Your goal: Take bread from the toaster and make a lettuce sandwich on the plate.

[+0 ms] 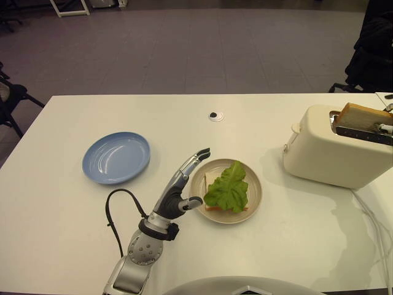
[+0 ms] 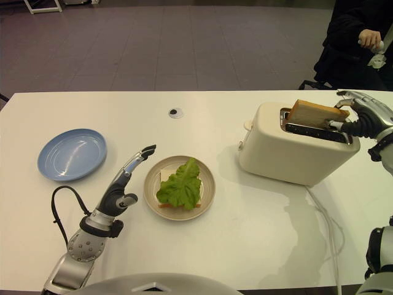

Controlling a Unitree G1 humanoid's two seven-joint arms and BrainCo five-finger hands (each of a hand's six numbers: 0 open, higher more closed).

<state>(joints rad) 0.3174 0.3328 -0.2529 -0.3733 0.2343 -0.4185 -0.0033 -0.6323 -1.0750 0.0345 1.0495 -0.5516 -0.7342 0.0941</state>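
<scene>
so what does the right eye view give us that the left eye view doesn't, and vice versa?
Right eye view: the whole right hand, closed on the bread slice standing in the toaster, plus the toaster's far end. Left eye view: more table left of the blue plate, and a dark chair at that edge. Both: the open left hand beside the beige plate, which holds a bottom slice topped with lettuce.

Toaster [image 2: 288, 153]: plain cream wall, no lettering can be read.
Tan plate [image 2: 210, 184]: bare rim, no mark or number can be read.
Blue plate [image 2: 72, 153]: plain glaze, no print can be read.
Table [image 2: 245, 233]: white top with a small dark round fitting [image 2: 175, 112], no sign or label can be read.
</scene>
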